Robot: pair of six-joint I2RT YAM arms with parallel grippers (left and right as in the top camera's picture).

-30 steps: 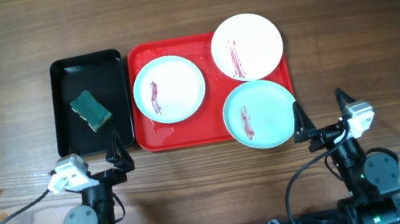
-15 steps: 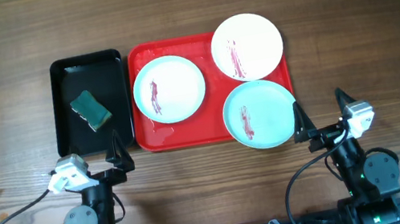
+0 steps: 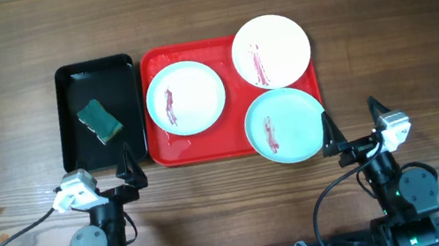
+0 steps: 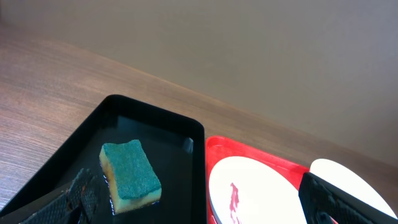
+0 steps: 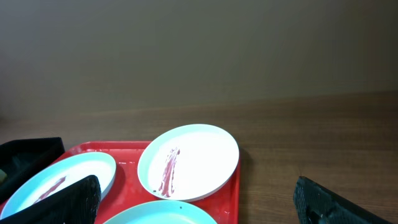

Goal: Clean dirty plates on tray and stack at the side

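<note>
The left claw [image 3: 104, 180] and right claw [image 3: 353, 129] stand spread and empty at the near side of the bench [image 3: 6, 132]. Farther off, between them, the tray [image 3: 205, 146] carries three sauce-streaked plates [image 3: 186, 97], the nearest just left of the right claw.

Nothing new to call. No shift among the plates [image 3: 185, 98], none across the tray [image 3: 206, 148], no twitch from the left gripper [image 3: 103, 174] or the right gripper [image 3: 351, 123]. Same as a second ago throughout.
</note>
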